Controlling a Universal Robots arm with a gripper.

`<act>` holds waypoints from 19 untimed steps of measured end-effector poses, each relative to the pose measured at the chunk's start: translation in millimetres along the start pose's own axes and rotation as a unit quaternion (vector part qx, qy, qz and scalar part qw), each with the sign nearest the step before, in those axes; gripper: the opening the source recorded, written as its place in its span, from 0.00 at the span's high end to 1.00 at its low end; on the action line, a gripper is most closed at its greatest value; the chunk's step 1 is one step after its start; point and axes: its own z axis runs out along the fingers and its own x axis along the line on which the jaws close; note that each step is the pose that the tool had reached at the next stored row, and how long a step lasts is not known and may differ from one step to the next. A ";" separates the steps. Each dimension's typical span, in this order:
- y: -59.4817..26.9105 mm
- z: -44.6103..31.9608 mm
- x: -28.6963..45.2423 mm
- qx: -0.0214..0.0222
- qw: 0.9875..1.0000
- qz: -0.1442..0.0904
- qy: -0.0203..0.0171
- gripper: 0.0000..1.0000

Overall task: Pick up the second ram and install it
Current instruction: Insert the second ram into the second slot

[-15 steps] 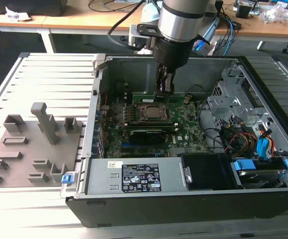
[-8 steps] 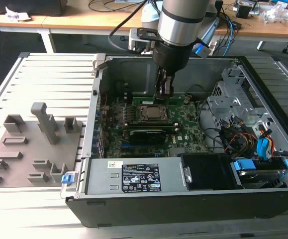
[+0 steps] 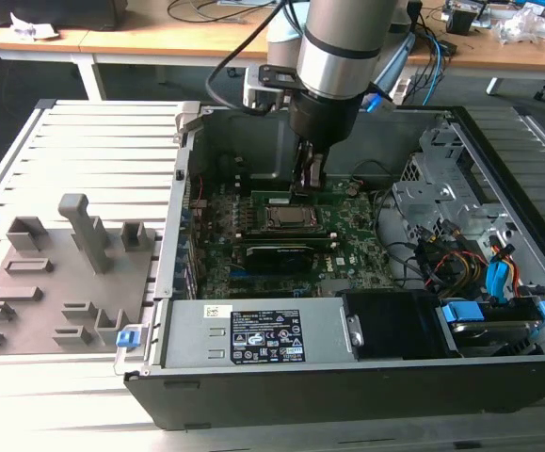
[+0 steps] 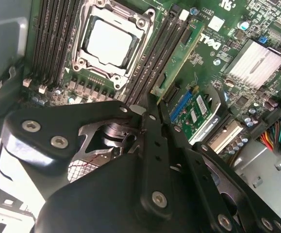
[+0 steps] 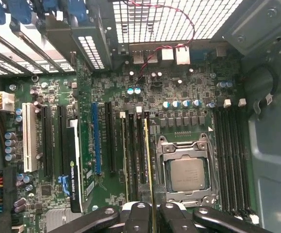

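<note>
Your gripper (image 3: pixel 308 179) sits low inside the open computer case (image 3: pixel 498 169), its fingers (image 4: pixel 152 126) closed narrow on the second ram (image 5: pixel 150 170), which is held on edge in the air above the board. On the motherboard (image 3: pixel 352 245) you also see a black card (image 3: pixel 277 254) seated

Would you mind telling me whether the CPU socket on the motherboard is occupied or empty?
Occupied: a bare processor sits inside the socket's metal frame, with no cooler over it, in both wrist views.
</note>
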 end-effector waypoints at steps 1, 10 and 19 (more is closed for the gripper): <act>-0.1 1.3 0.6 0.000 1.000 0.000 0.000 0.86; 3.9 13.0 8.0 -0.001 1.000 -0.002 -0.018 0.86; 2.6 30.8 8.5 -0.001 1.000 -0.002 -0.018 0.86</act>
